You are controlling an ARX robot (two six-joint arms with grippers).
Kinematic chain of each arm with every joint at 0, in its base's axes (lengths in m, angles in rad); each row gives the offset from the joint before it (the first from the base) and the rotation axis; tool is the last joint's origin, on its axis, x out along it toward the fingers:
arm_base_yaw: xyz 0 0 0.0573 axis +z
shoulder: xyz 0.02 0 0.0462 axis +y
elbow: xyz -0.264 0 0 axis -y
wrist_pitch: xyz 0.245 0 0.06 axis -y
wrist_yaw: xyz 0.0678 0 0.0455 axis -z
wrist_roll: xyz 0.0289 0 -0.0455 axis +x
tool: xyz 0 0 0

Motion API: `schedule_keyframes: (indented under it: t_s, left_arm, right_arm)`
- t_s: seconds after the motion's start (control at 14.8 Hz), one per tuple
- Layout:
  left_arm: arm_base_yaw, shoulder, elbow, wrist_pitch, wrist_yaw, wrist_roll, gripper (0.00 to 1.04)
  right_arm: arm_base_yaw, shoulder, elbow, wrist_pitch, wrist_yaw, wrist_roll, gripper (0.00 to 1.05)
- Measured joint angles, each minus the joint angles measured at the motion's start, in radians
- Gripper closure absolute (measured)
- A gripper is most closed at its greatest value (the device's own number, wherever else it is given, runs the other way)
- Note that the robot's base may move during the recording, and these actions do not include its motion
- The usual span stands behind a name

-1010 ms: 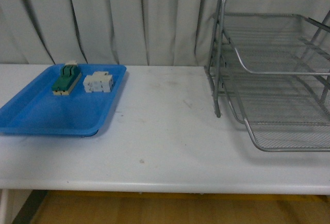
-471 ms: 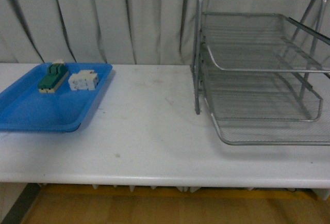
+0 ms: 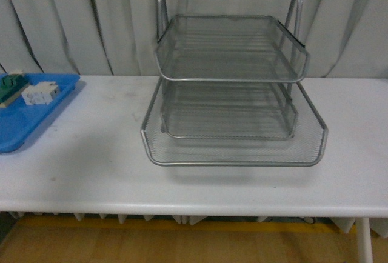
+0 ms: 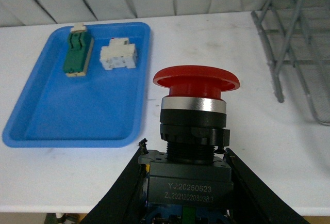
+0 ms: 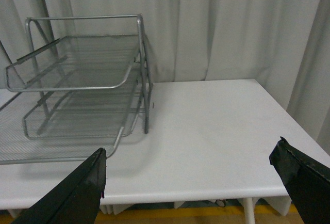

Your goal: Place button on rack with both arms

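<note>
closest in, the left claw (image 4: 184, 157) is closed on the button (image 4: 195, 113), its two fingers pinching the flat sides of the dark body, red cap up, above the surface (image 4: 206, 43). the button looks rigid and compact, likely dense for its size. the flat body is the sound hold; the smooth domed cap would slip. the right claw (image 5: 190, 152) gapes wide, empty. farther off stands the rack (image 3: 230, 80), with the blue tray (image 3: 30, 123) well apart.
</note>
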Motion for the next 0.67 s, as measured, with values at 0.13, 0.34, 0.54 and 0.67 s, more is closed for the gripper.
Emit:
schedule_keyframes:
  t_s: [0.13,0.34,0.54,0.67]
  left_arm:
    - [-0.002,0.000,0.000,0.000,0.003,0.000,0.69]
    - [-0.024,-0.001,0.016,-0.040,0.090,0.055,0.69]
    - [-0.209,0.145,0.182,-0.113,0.279,0.263,0.69]
    - [-0.310,0.262,0.286,-0.154,0.317,0.337,0.69]
  right_arm:
    - [0.000,0.000,0.000,-0.003,0.000,0.000,0.06]
    - [0.005,0.000,0.000,0.002,0.004,0.000,0.06]
    - [0.005,0.000,0.000,0.000,0.003,0.000,0.06]
    - [0.005,0.000,0.000,0.000,0.003,0.000,0.06]
